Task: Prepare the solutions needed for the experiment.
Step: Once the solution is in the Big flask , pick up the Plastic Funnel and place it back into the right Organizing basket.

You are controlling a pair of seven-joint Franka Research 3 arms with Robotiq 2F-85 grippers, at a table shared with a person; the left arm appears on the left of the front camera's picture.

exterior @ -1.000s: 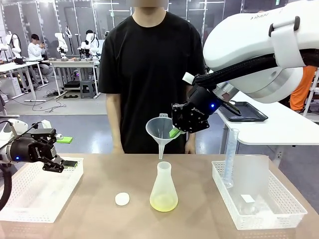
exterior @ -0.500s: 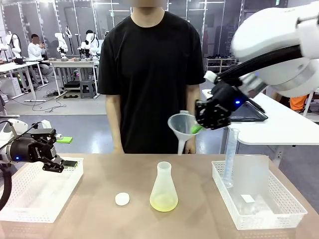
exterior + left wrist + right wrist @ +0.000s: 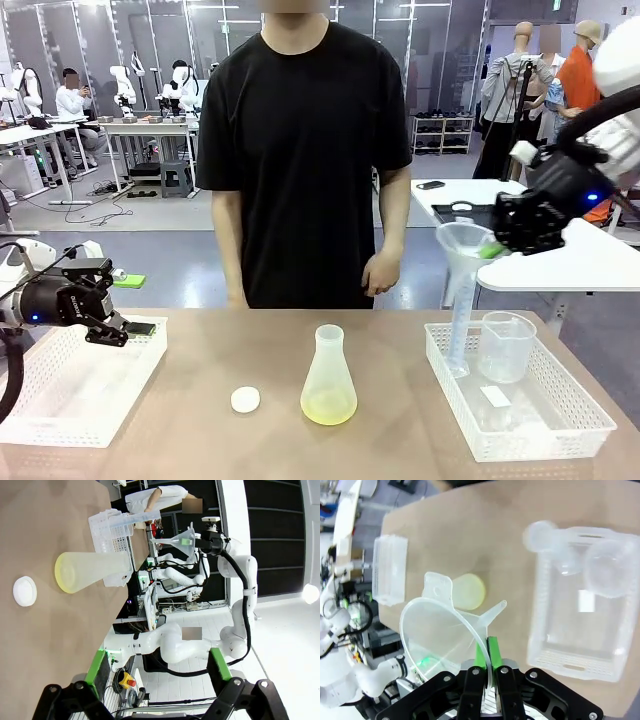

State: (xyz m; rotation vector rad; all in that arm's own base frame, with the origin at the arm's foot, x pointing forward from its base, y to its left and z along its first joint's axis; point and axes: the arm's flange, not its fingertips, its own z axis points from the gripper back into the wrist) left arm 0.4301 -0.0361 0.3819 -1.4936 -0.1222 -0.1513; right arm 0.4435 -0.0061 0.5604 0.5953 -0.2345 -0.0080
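Pale yellow-green solutions (image 3: 328,406) lie shallow in the flask (image 3: 328,365) at mid-table, near a white cap (image 3: 245,400). The left gripper (image 3: 133,304) hovers level over the left basket (image 3: 60,395), jaws apart. Farther back, the raised right gripper (image 3: 492,250) pinches a funnel's (image 3: 458,240) rim above the right basket (image 3: 530,447).

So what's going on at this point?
The right gripper is shut on a funnel, holding it in the air above the right basket. The flask stands mid-table with a little yellow-green solution in it. The left gripper hangs open over the left basket's edge. The person stands by at the far side.
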